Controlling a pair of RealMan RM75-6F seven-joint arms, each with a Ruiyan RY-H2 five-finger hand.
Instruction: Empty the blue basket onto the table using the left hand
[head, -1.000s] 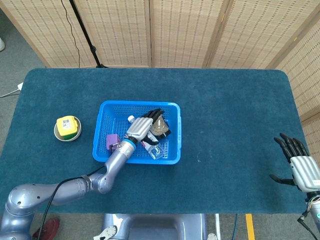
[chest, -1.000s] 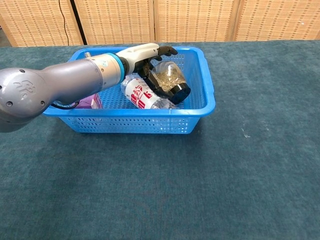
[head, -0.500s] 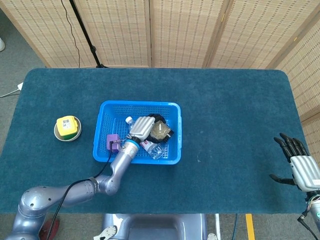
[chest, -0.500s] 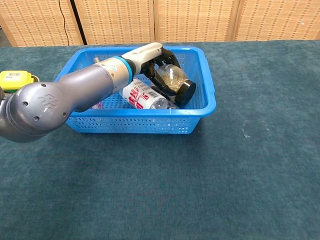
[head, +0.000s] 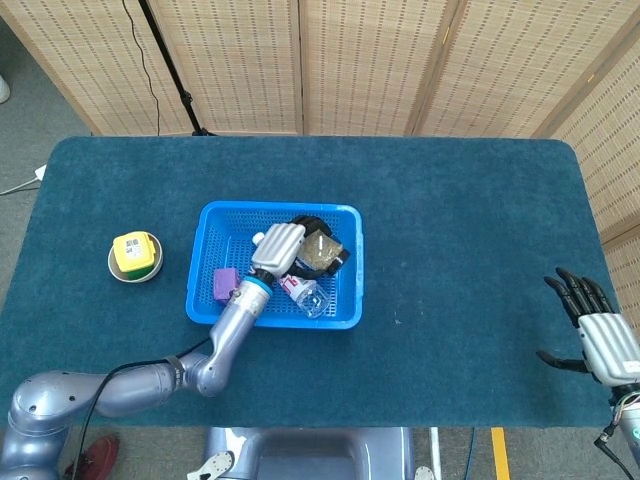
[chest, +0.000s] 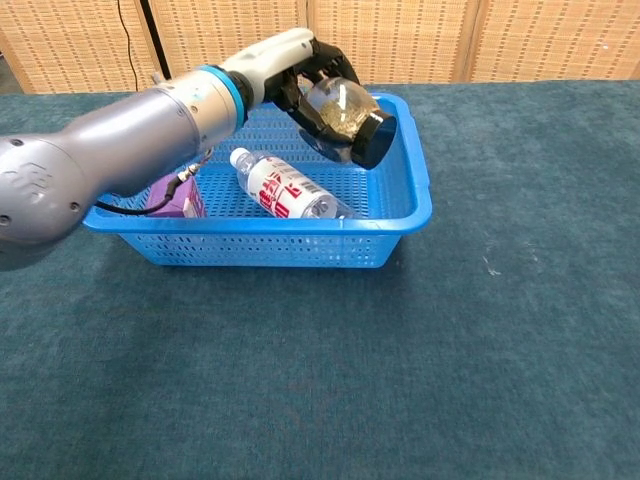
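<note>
1. Head view: my left hand (head: 277, 247) is over the middle of the blue basket (head: 225, 314), fingers wrapped around a clear jar (head: 318, 252) with a dark lid. The water bottle (head: 300, 290) and a purple box (head: 224, 283) lie in the basket below. I judge the main risk to be the smooth, round jar rolling out of my grasp and dropping back onto the bottle. My forearm slants up from the near-left corner across the basket's front wall, so a low carry could snag the rim. My right hand (head: 597, 335) rests apart near the worktop's (head: 460, 250) right edge, fingers spread, holding nothing. A yellow-lidded tub (head: 135, 255) stands left of the basket.

2. Chest view: my left hand (chest: 296, 68) holds the jar (chest: 344, 118) tilted, lid (chest: 377, 139) down and to the right, raised above the basket's rim (chest: 415, 180). With the lid end hanging lowest, it could clip the right wall when I swing outward.
</note>
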